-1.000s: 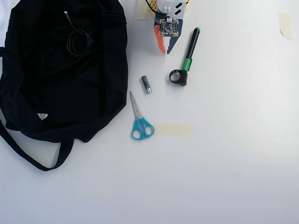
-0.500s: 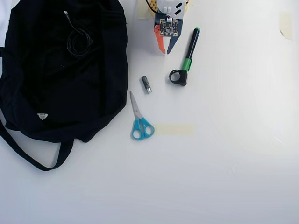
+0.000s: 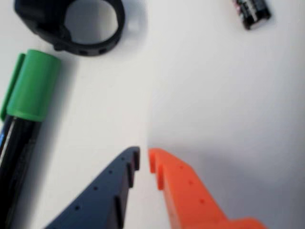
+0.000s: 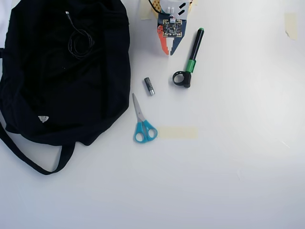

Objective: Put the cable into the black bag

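On top of the black bag (image 4: pixel 57 81) I see the cable (image 4: pixel 79 42) coiled. Well apart, my gripper (image 4: pixel 169 51) sits closed and empty beside the pen (image 4: pixel 192 59).

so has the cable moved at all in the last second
No. In the overhead view the cable lies coiled on the black bag at the same spot, the same way up and right of the bag's white label as before.
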{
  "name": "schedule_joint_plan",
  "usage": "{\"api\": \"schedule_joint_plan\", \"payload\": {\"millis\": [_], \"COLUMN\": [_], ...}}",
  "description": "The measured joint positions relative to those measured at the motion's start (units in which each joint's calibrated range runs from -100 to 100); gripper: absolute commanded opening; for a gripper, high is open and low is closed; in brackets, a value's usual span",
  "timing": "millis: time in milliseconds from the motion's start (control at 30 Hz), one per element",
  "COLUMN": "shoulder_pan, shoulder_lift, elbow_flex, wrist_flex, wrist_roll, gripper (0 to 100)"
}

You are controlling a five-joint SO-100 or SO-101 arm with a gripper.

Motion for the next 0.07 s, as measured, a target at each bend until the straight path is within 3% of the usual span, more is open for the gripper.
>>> {"api": "schedule_joint_plan", "payload": {"millis": [67], "shoulder_pan": [0.0], "shoulder_lift": [0.0], "elbow_flex": [0.0], "wrist_flex": [0.0], "wrist_roll": [0.0], "gripper": [2]}}
